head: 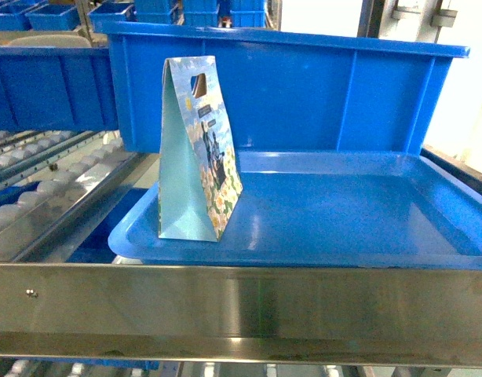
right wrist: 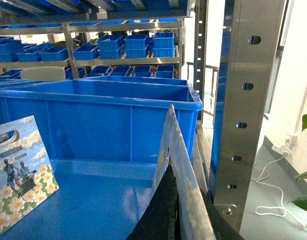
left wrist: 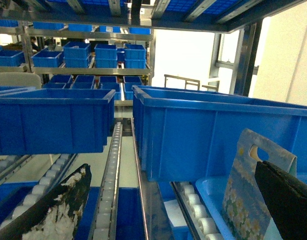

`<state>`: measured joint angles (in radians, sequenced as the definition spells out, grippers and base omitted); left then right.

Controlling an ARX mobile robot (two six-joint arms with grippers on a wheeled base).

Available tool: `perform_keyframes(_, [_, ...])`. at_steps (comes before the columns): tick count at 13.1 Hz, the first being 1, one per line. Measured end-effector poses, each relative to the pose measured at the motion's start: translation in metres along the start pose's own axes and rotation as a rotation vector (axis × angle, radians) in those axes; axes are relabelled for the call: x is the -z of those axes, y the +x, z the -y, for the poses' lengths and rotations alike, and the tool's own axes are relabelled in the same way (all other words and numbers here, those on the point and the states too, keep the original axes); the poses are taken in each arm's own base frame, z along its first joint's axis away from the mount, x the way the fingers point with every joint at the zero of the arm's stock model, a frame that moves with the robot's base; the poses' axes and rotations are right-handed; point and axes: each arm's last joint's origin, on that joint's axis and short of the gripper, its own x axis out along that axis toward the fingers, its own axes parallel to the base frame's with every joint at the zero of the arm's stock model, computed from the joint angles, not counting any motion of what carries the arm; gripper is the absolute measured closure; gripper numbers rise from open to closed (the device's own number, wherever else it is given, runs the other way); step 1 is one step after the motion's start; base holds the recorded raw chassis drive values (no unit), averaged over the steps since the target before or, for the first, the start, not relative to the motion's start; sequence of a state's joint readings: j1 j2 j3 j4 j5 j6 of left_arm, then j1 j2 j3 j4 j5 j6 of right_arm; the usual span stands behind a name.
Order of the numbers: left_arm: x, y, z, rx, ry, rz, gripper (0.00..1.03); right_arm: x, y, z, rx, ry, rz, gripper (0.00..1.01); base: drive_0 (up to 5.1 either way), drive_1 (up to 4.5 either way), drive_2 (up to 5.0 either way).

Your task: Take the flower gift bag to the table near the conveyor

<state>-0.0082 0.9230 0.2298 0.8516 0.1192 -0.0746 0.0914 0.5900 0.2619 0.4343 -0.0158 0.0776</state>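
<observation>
The flower gift bag (head: 198, 153) stands upright at the left end of a light blue tray (head: 343, 228), its daisy-printed face turned right. In the left wrist view the bag (left wrist: 246, 192) is at the lower right, partly behind my left gripper's right finger (left wrist: 286, 200). My left gripper (left wrist: 172, 167) is open and empty, over the conveyor's roller lanes (left wrist: 111, 190). My right gripper (right wrist: 186, 200) is shut on a thin pale paper bag (right wrist: 181, 145) seen edge-on, well to the right of the flower bag (right wrist: 18, 175). Neither gripper shows in the head view. The table is out of view.
A big blue bin (head: 304, 86) stands right behind the tray. A shiny steel rail (head: 241, 302) crosses in front of it. Roller lanes (head: 60, 188) and more blue bins (left wrist: 51, 120) lie to the left. A steel upright (right wrist: 248, 110) stands close on the right.
</observation>
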Motion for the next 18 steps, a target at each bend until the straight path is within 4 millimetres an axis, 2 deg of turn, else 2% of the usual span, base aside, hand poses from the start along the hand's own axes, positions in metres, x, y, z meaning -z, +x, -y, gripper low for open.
perform_keyframes(1, [-0.001, 0.005, 0.001, 0.009, -0.005, 0.008, 0.05, 0.000, 0.000, 0.000, 0.000, 0.000, 0.001, 0.99, 0.0, 0.00, 0.0])
perform_keyframes(4, [-0.013, 0.036, 0.006, 0.054, -0.029, 0.043, 0.05, 0.000, 0.000, 0.000, 0.001, 0.000, 0.001, 0.99, 0.0, 0.00, 0.0])
perform_keyframes(8, [-0.013, 0.069, 0.042, 0.152, -0.048, 0.006, 0.05, 0.000, 0.000, 0.000, 0.001, 0.000, 0.001, 0.99, 0.0, 0.00, 0.0])
perform_keyframes(13, [0.012, 0.096, 0.085, 0.211, 0.002, -0.087, 0.05, 0.000, 0.000, 0.000, 0.001, 0.000, 0.001, 0.99, 0.0, 0.00, 0.0])
perform_keyframes(18, [0.028, 0.115, 0.101, 0.244, 0.008, -0.181, 0.05, 0.000, 0.000, 0.000, 0.001, 0.000, 0.001, 0.99, 0.0, 0.00, 0.0])
